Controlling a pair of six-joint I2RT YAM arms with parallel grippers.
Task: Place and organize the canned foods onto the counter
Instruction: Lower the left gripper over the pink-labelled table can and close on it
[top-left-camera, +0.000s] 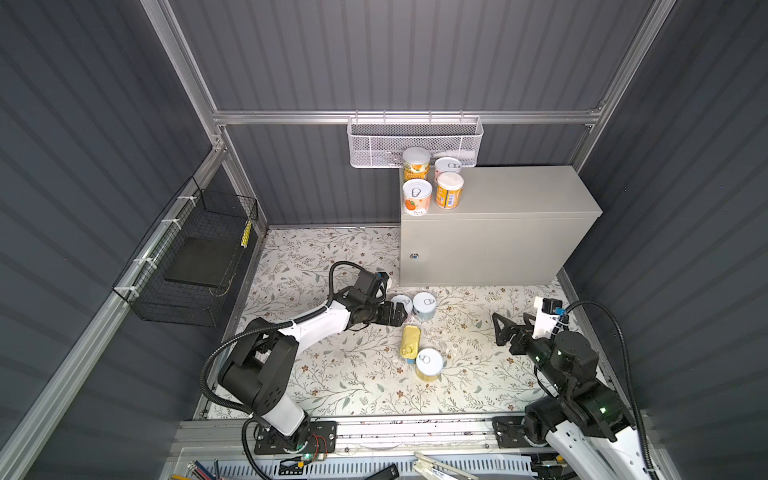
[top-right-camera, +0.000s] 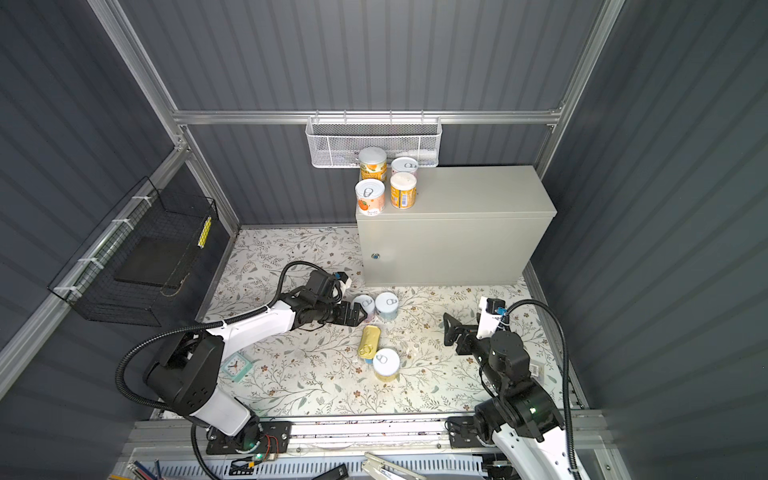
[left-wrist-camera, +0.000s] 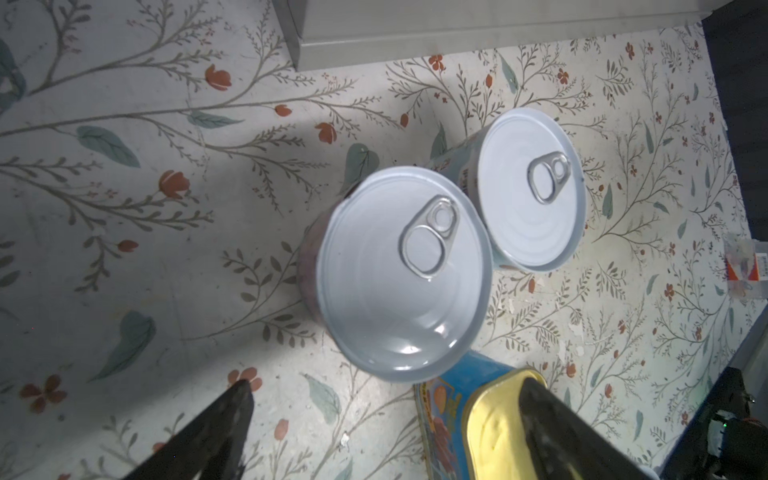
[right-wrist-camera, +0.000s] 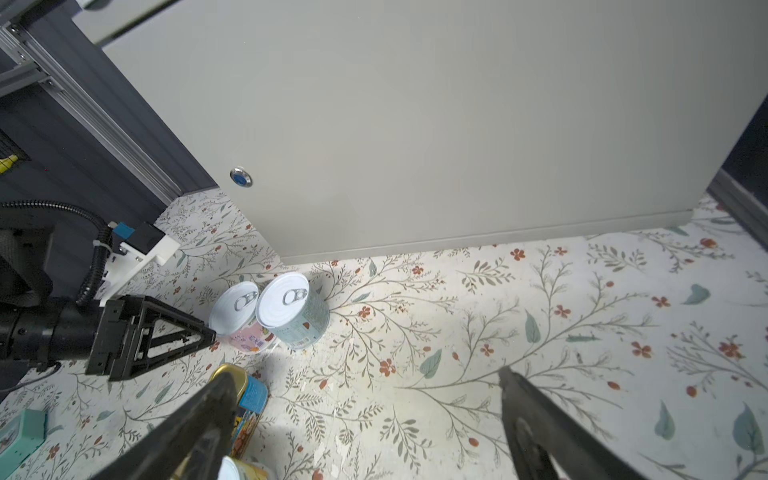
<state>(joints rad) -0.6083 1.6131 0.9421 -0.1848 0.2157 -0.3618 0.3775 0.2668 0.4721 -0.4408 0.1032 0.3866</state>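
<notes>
Several canned foods stand at the left end of the counter, among them an orange-labelled one. On the floral floor stand a pink can and a pale-blue can, touching. Nearer lie a gold-topped blue oblong tin and a yellow can. My left gripper is open just short of the pink can, with nothing between its fingers. My right gripper is open and empty over bare floor, right of the tins.
A white mesh basket hangs on the back rail above the counter's left end. A black wire basket hangs on the left wall. A small teal clock lies beside the left arm.
</notes>
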